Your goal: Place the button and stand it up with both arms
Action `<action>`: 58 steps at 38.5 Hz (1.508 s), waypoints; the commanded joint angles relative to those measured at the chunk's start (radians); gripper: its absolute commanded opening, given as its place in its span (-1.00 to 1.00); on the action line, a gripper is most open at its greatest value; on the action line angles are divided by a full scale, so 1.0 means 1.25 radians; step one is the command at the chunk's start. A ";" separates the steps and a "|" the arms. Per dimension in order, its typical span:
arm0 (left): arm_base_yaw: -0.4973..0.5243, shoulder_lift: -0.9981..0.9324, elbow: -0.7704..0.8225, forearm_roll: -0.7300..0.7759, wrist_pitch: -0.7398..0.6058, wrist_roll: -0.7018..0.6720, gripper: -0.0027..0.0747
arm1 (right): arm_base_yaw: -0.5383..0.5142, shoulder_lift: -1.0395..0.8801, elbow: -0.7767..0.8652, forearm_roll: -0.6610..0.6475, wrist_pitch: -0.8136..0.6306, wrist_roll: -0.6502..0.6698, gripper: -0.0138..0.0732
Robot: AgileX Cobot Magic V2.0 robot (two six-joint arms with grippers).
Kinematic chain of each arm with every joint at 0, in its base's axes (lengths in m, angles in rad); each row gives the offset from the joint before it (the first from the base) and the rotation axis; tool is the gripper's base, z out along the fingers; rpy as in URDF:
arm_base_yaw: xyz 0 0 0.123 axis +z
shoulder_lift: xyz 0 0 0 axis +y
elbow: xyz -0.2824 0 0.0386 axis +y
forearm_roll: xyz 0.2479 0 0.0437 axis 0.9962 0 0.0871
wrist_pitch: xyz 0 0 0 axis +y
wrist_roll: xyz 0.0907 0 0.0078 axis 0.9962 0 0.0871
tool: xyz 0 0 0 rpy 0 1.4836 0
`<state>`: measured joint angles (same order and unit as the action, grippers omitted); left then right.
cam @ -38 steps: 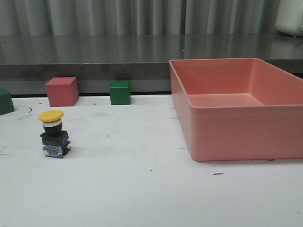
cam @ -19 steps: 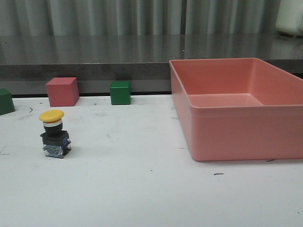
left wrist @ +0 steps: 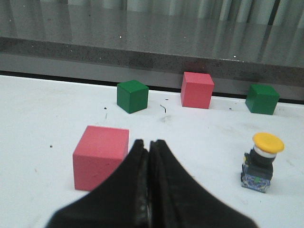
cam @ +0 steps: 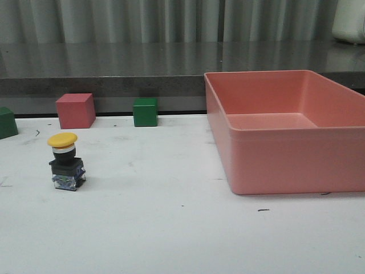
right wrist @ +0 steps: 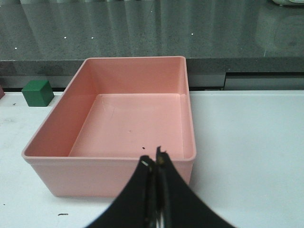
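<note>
Left gripper: fingers pressed together, nothing between them, touching no object. Right gripper: likewise closed and empty, hanging near the pink bin. Surface: a white table with scuff marks, backed by a grey stone ledge and corrugated wall. The button stands upright on the table's left side, yellow cap uppermost, black body over a clear bluish base. A pink cube and a green cube sit beyond it along the far edge.
</note>
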<state>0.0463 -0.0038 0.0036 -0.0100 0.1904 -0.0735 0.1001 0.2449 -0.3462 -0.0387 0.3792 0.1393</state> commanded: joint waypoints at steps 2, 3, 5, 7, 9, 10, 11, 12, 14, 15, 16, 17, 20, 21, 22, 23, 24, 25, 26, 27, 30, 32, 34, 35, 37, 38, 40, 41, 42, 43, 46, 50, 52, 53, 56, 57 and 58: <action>0.002 -0.020 0.006 -0.007 -0.084 0.003 -0.98 | -0.002 0.005 -0.019 -0.013 -0.065 -0.009 -0.84; 0.002 -0.020 0.006 -0.007 -0.084 0.003 -0.98 | -0.002 0.005 -0.019 -0.013 -0.065 -0.009 -0.84; 0.002 -0.020 0.006 -0.007 -0.084 0.003 -0.98 | -0.002 0.005 -0.019 -0.013 -0.065 -0.009 -0.84; 0.002 -0.020 0.006 -0.007 -0.084 0.003 -0.98 | -0.002 0.005 -0.019 -0.013 -0.065 -0.009 -0.84; 0.002 -0.020 0.006 -0.007 -0.084 0.003 -0.98 | -0.002 0.005 -0.019 -0.013 -0.065 -0.009 -0.84; 0.002 -0.020 0.006 -0.007 -0.084 0.003 -0.98 | -0.002 0.005 -0.019 -0.013 -0.065 -0.009 -0.84; 0.002 -0.020 0.006 -0.007 -0.084 0.003 -0.98 | -0.002 0.005 -0.019 -0.013 -0.065 -0.009 -0.84; 0.002 -0.020 0.006 -0.007 -0.084 0.003 -0.98 | -0.002 0.005 -0.019 -0.013 -0.065 -0.009 -0.84; 0.002 -0.020 0.006 -0.007 -0.084 0.003 -0.98 | -0.002 0.005 -0.019 -0.013 -0.065 -0.009 -0.84; 0.002 -0.020 0.006 -0.007 -0.084 0.003 -0.98 | -0.002 0.005 -0.019 -0.013 -0.065 -0.009 -0.84; 0.002 -0.020 0.006 -0.007 -0.084 0.003 -0.98 | -0.002 0.005 -0.019 -0.013 -0.065 -0.009 -0.84; 0.002 -0.020 0.006 -0.007 -0.084 0.003 -0.98 | -0.002 0.005 -0.019 -0.013 -0.065 -0.009 -0.84; 0.002 -0.020 0.006 -0.007 -0.084 0.003 -0.98 | -0.002 0.005 -0.019 -0.013 -0.065 -0.009 -0.84; 0.002 -0.020 0.006 -0.007 -0.084 0.003 -0.98 | -0.002 0.005 -0.019 -0.013 -0.065 -0.009 -0.84; 0.002 -0.020 0.006 -0.007 -0.084 0.003 -0.98 | -0.002 0.005 -0.019 -0.013 -0.065 -0.009 -0.84; 0.002 -0.020 0.006 -0.007 -0.084 0.003 -0.98 | -0.002 0.005 -0.019 -0.013 -0.065 -0.009 -0.84; 0.002 -0.020 0.006 -0.007 -0.084 0.003 -0.98 | -0.002 0.005 -0.019 -0.013 -0.065 -0.009 -0.84; 0.002 -0.020 0.006 -0.007 -0.084 0.003 -0.98 | -0.002 0.005 -0.019 -0.013 -0.065 -0.009 -0.84; 0.002 -0.020 0.006 -0.007 -0.084 0.003 -0.98 | -0.002 0.005 -0.019 -0.013 -0.065 -0.009 -0.84; 0.002 -0.020 0.006 -0.007 -0.084 0.003 -0.98 | -0.002 0.005 -0.019 -0.013 -0.065 -0.009 -0.84; 0.002 -0.020 0.006 -0.007 -0.084 0.003 -0.98 | -0.002 0.005 -0.019 -0.013 -0.065 -0.009 -0.84; 0.002 -0.020 0.006 -0.007 -0.084 0.003 -0.98 | -0.002 0.005 -0.019 -0.013 -0.065 -0.009 -0.84; 0.002 -0.020 0.006 -0.007 -0.084 0.003 -0.98 | -0.002 0.005 -0.019 -0.013 -0.065 -0.009 -0.84; 0.002 -0.020 0.006 -0.007 -0.084 0.003 -0.98 | -0.002 0.005 -0.019 -0.013 -0.065 -0.009 -0.84; 0.002 -0.020 0.006 -0.007 -0.084 0.003 -0.98 | -0.002 0.005 -0.019 -0.013 -0.065 -0.009 -0.84; 0.002 -0.020 0.006 -0.007 -0.084 0.003 -0.98 | -0.002 0.005 -0.019 -0.013 -0.065 -0.009 -0.84; 0.002 -0.020 0.006 -0.007 -0.084 0.003 -0.98 | -0.002 0.005 -0.019 -0.013 -0.065 -0.009 -0.84; 0.002 -0.020 0.006 -0.007 -0.084 0.003 -0.98 | -0.002 0.005 -0.019 -0.013 -0.065 -0.009 -0.84; 0.002 -0.020 0.006 -0.007 -0.084 0.003 -0.98 | -0.002 0.005 -0.019 -0.013 -0.065 -0.009 -0.84; 0.002 -0.020 0.006 -0.007 -0.084 0.003 -0.98 | -0.002 0.005 -0.016 -0.016 -0.071 -0.009 -0.84; 0.002 -0.020 0.006 -0.007 -0.084 0.003 -0.98 | -0.002 0.001 0.004 -0.016 -0.099 -0.010 -0.84; 0.002 -0.020 0.006 -0.007 -0.084 0.003 -0.98 | -0.002 -0.025 0.066 -0.015 -0.173 -0.011 -0.84; 0.002 -0.020 0.006 -0.007 -0.084 0.003 -0.98 | -0.002 -0.048 0.111 -0.011 -0.213 -0.013 -0.84; 0.002 -0.020 0.006 -0.007 -0.084 0.003 -0.98 | -0.002 -0.060 0.128 -0.008 -0.233 -0.013 -0.84; 0.002 -0.020 0.006 -0.007 -0.084 0.003 -0.98 | -0.002 -0.095 0.196 -0.003 -0.279 -0.013 -0.84; 0.002 -0.020 0.006 -0.007 -0.084 0.003 -0.98 | -0.002 -0.107 0.212 -0.003 -0.290 -0.013 -0.84; 0.002 -0.020 0.006 -0.007 -0.084 0.003 -0.98 | -0.002 -0.115 0.232 -0.003 -0.297 -0.013 -0.84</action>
<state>0.0487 -0.0038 0.0036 -0.0100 0.1751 -0.0720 0.1001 0.1244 -0.0915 -0.0411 0.1443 0.1393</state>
